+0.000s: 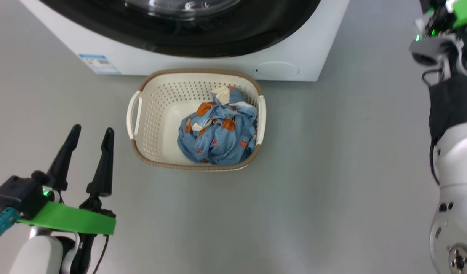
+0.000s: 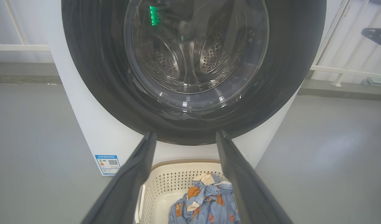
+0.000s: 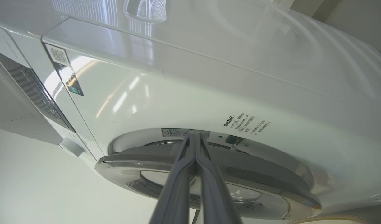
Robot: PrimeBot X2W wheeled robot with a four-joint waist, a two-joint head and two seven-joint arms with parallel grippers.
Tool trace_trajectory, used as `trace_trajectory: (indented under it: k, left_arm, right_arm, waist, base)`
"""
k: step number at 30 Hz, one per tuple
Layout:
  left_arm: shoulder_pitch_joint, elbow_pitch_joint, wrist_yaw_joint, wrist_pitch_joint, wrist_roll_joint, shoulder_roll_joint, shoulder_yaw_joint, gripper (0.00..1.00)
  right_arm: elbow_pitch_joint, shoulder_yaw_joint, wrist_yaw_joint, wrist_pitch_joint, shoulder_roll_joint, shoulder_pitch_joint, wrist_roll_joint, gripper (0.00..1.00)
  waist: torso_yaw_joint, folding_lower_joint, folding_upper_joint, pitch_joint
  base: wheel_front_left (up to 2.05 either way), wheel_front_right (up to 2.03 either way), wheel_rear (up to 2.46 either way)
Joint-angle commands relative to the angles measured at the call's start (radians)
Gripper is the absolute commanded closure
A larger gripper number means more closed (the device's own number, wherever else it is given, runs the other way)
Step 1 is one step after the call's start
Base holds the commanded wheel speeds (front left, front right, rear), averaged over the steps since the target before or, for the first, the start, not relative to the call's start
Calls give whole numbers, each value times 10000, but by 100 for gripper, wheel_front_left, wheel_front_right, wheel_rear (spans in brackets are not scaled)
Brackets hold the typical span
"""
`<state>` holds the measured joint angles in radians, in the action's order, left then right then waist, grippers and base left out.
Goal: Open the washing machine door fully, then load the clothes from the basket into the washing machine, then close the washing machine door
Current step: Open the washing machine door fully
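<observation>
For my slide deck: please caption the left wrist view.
Open left claw faces the washing machine door, with the basket of clothes beneath.

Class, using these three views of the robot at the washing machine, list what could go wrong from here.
1. The right gripper, fingers pressed together, has its tips still short of the edge of the washing machine door; they might slip off the glossy rim.
2. The basket stands close below the door; an arm pulling it open could knock it.
3. The clothes lie against the basket's right wall; a grab might catch the wall too.
</observation>
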<state>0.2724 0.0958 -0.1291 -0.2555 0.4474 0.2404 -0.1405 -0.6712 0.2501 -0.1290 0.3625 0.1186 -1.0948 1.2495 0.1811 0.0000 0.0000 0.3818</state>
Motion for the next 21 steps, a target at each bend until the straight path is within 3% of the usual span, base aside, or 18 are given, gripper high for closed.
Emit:
trace_trajectory:
  k: [1,13,21]
  left_arm:
    - [291,-268,-16,-63,48,318,332,0]
    - [569,-400,-16,-63,84,160,243,0]
    - [685,-560,-16,-63,113,241,88,0]
  right_arm:
    - [216,-56,-17,99,-189,-362,-126,100]
    - [-1043,800,-17,1143,-370,-2463,-2177,100]
    - [-1503,1485,-17,1215,-580,-3354,-3348,100]
  waist:
    - [237,0,0,303]
    - [582,0,0,703]
    - [693,0,0,951]
  base:
    - [0,0,0]
    - [0,0,0]
    - [0,0,0]
